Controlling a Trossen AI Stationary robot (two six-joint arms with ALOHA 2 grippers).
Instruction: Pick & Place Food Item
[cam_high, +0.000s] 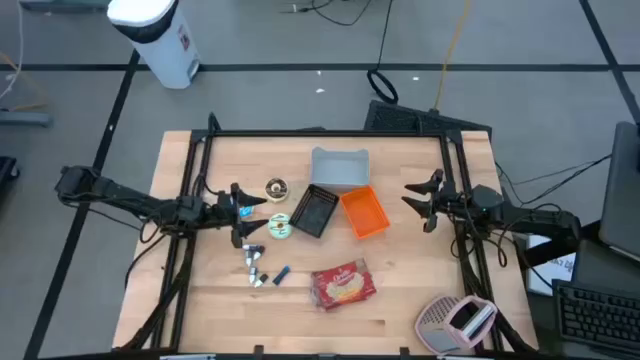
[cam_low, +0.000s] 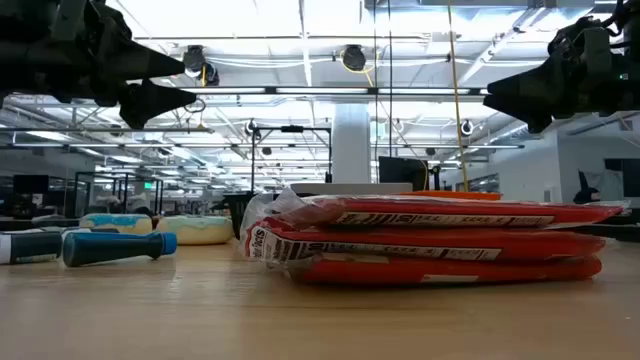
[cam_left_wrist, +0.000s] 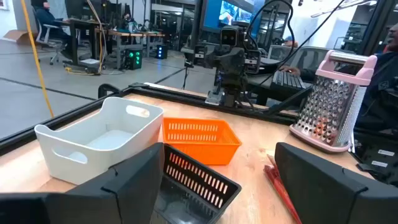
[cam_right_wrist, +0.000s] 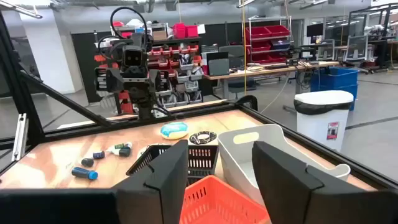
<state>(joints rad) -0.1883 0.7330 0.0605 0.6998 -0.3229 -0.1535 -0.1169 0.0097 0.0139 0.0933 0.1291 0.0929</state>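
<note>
High view shows my left end effector (cam_high: 243, 212) hanging above the worktop (cam_high: 200, 310) with its fingers spread wide and nothing between them; my right end effector (cam_high: 420, 200) hovers at the far side, fingers part-way apart and likewise empty. The food, a stack of about three red crinkly packets, lies flat on the wood, well apart from both end effectors: forward and toward the front edge from my left one, and about as far from my right one, on the front-edge side.

I judge the main risk to be the grasp itself. The stack is low, flat and slippery-looking, so coming down on its broad face may just press it into the wood, or my fingers may pinch a fold of film and let the contents sag and slide out. A blue-handled tool (cam_high: 281, 275) and other small bits lie between my left end effector and the stack; a low sweep could knock them. When placing, the three bins stand touching or nearly so: grey bin (cam_high: 340, 168), black basket (cam_high: 313, 210), orange basket (cam_high: 363, 212). A careless release could catch a rim.

The stack's long axis runs roughly across the worktop, from my left side toward my right, tilted slightly; I cannot tell which end is the top.
</note>
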